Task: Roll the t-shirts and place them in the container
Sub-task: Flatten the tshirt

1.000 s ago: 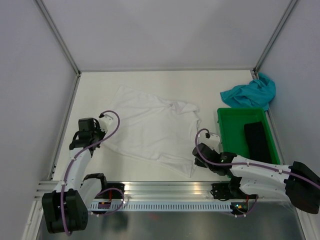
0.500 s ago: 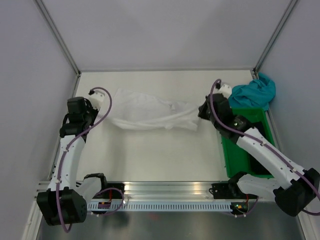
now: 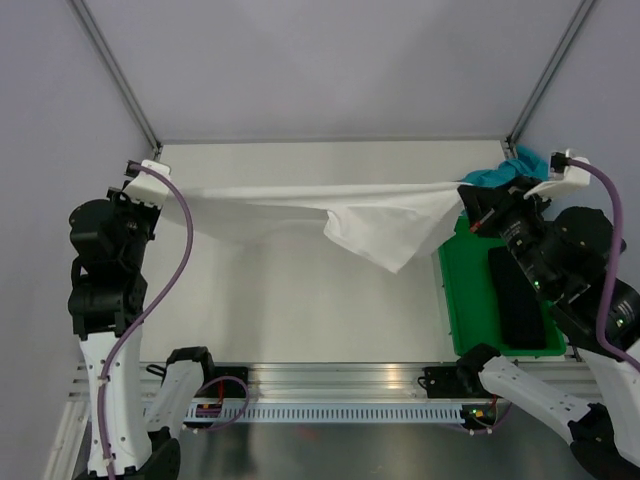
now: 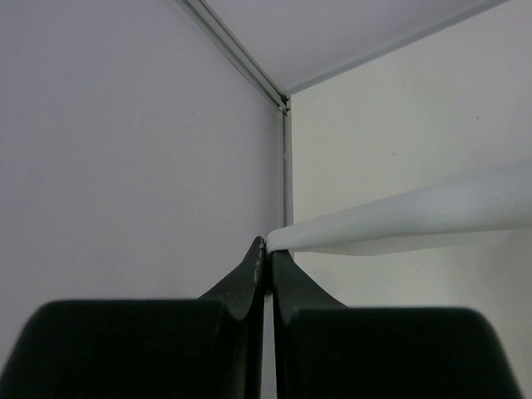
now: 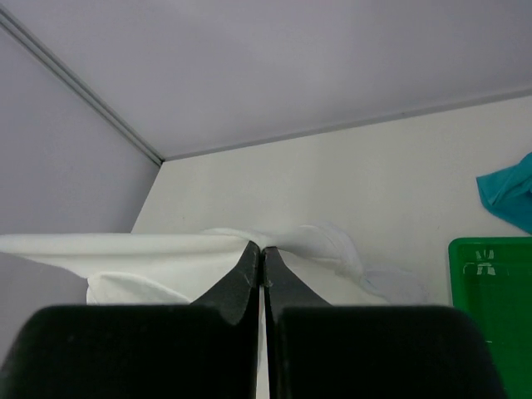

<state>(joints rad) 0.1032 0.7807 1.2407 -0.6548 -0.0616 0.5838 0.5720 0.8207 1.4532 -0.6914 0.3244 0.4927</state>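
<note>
The white t-shirt (image 3: 380, 225) hangs stretched in the air between my two grippers, high above the table, with a fold drooping in the middle. My left gripper (image 3: 165, 190) is shut on its left end, seen as a taut white band (image 4: 399, 220) at the fingertips (image 4: 268, 246). My right gripper (image 3: 462, 192) is shut on its right end (image 5: 166, 253), the cloth bunched at the tips (image 5: 263, 249). The teal-blue t-shirt (image 3: 505, 170) lies crumpled at the back right corner, mostly hidden by the right arm; it also shows in the right wrist view (image 5: 509, 189).
A green plastic crate (image 3: 462, 300) stands at the right with a black object (image 3: 518, 300) inside; its corner shows in the right wrist view (image 5: 490, 283). Grey walls and metal frame posts (image 3: 115, 70) enclose the table (image 3: 300, 310).
Both arms have risen and spread apart, lifting the white t-shirt off the table and pulling it taut between them. Earlier it lay on the table.
</note>
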